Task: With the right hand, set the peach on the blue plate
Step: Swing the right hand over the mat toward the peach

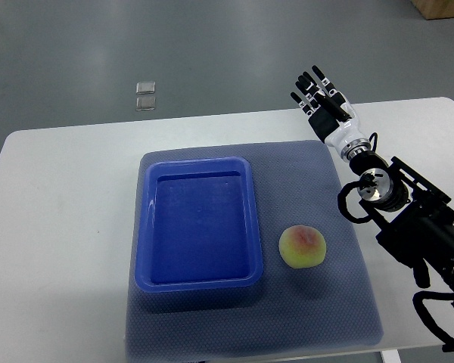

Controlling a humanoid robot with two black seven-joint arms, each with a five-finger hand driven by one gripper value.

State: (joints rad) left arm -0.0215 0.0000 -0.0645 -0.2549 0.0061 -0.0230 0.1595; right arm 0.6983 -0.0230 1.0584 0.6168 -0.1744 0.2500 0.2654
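One round fuzzy peach [303, 246], glossy rectangular blue plate [198, 224], right hand [321, 96] outstretched, empty

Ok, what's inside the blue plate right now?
Nothing: the plate shows only its bare blue floor. The peach lies beside it on the mat, and the right hand holds nothing.

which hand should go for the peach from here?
Right. The right hand is the only one in view, fingers open and empty, raised over the table's far edge. The peach sits on the mat right of the blue plate, on that arm's side. No left arm shows.
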